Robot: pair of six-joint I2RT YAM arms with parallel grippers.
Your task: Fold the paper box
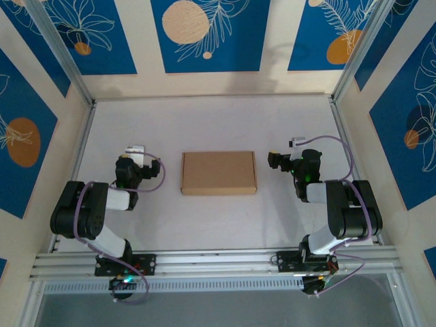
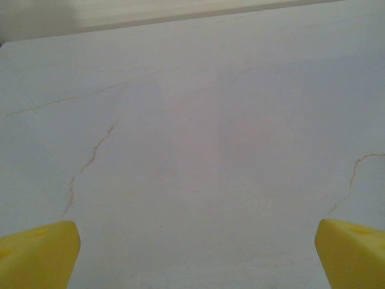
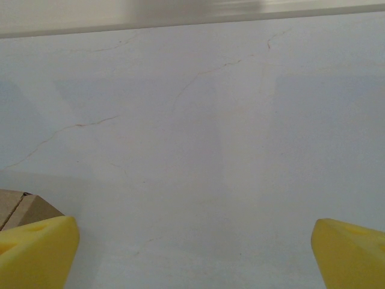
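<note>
Nearest, at the table's front edge: a silver aluminium rail (image 1: 218, 259) with both black arm bases bolted to it. Both arms are folded back and low.

Left gripper (image 1: 138, 152), left of centre. Claw spread wide with nothing in it. In its wrist view the yellow wedge-shaped fingertips (image 2: 36, 253) sit at the two lower corners, with bare tabletop between them.

Right gripper (image 1: 285, 159), right of centre. Claw also fully apart and empty (image 3: 195, 253). A brown cardboard corner shows just beside its left fingertip (image 3: 36, 250), near but not touching.

White stone-look tabletop (image 1: 218, 225) with faint brown veins.

Mid-table, between the two grippers and apart from both: the plain brown cardboard paper box (image 1: 219, 172). It lies as a shallow rectangle, long side across the table, top panel flat. It looks closed from above. I cannot tell whether its tabs are tucked.

Handling, my judgement: light and stiff across the panels, hinging readily at the creases. It should slide easily on the smooth top, so one claw should pin it while the other works. Best hold is a thin panel edge or flap lip at the short ends. Hard pinching would dent it.

Farthest: wall panels in blue with a white leaf and orange disc print (image 1: 208, 34).
</note>
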